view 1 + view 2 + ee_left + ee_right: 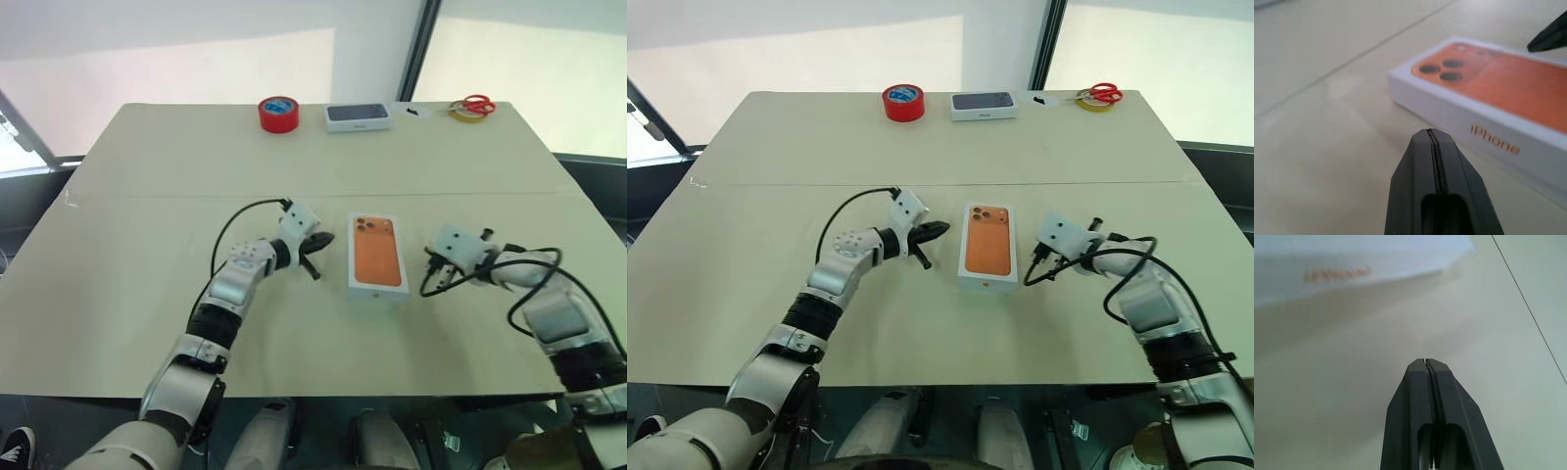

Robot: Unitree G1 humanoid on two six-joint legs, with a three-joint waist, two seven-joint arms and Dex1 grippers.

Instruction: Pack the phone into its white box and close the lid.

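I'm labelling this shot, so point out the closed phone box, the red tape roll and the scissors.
closed phone box [378,257], left eye view, orange printed lid top.
red tape roll [278,114], left eye view, its ring.
scissors [478,104], left eye view, red handles.

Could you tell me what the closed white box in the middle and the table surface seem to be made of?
The white box looks like smooth matte cardboard: crisp folded edges, a printed orange phone picture on the lid and printed lettering on its side. The table looks like a pale beige matte board or laminate, with a straight seam across it; the exact material is open.

The right tool [1426,363], closed and empty, hovers near the lid [1352,264].
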